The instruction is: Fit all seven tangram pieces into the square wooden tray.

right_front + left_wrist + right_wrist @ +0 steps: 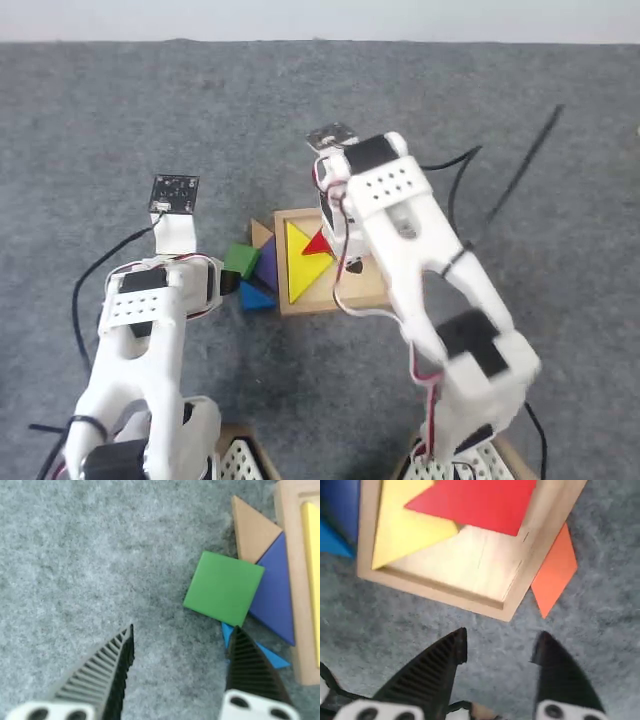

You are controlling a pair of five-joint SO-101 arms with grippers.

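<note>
The square wooden tray (300, 300) holds a yellow triangle (305, 265) and a red triangle (318, 243). Beside its left wall lie a green square (224, 587), a tan triangle (252, 530), a dark blue triangle (277, 592) and a light blue triangle (265, 652). My left gripper (183, 630) hovers open just short of the green square, over bare carpet. My right gripper (502, 632) is open above the carpet off one tray corner (507, 612). An orange parallelogram (555, 572) lies outside against that tray wall. The right arm hides part of the tray in the high view.
Grey carpet (150, 120) covers the table all round. Black cables (520, 170) trail at the far right and beside the left arm. Bare wood (465, 562) shows in the tray between the yellow triangle and the near wall.
</note>
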